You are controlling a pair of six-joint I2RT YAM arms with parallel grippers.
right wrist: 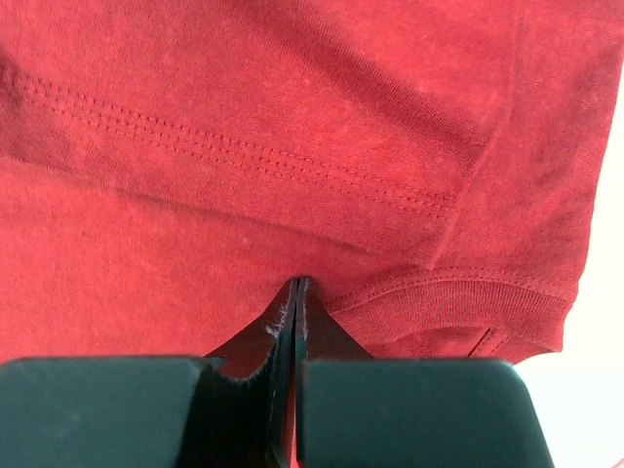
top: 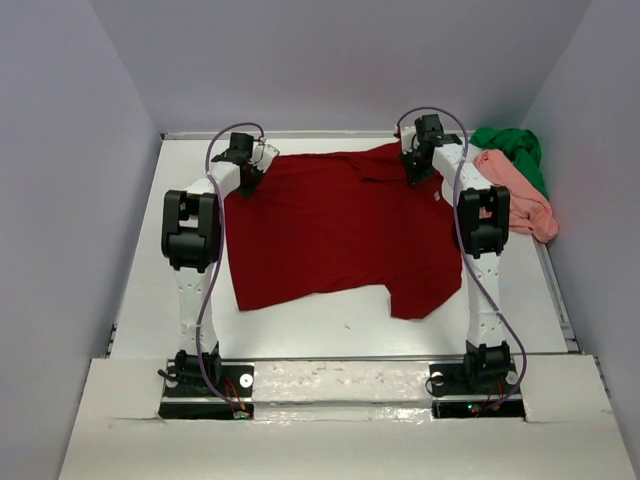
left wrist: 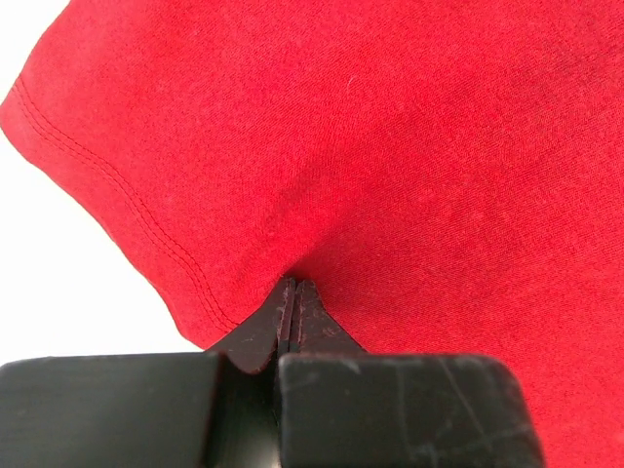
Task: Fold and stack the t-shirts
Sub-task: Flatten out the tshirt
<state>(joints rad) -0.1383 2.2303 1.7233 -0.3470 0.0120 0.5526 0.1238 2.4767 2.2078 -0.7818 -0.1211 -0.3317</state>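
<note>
The dark red t-shirt (top: 340,230) lies spread out, a bit wrinkly. The left gripper (left wrist: 293,292) and right gripper (right wrist: 296,292) are each pinched tight on its far edge.

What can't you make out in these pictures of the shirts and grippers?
Wrist views: the left gripper and right gripper pinch the dark red cloth t-shirt, which fills both frames; the other shirts are out of frame.
Top view: both grippers' tips are hidden under their own wrists.
Top view: the bright green cloth t-shirt is bunched and partly hidden by the salmon pink cloth t-shirt; its layout is unclear.
</note>
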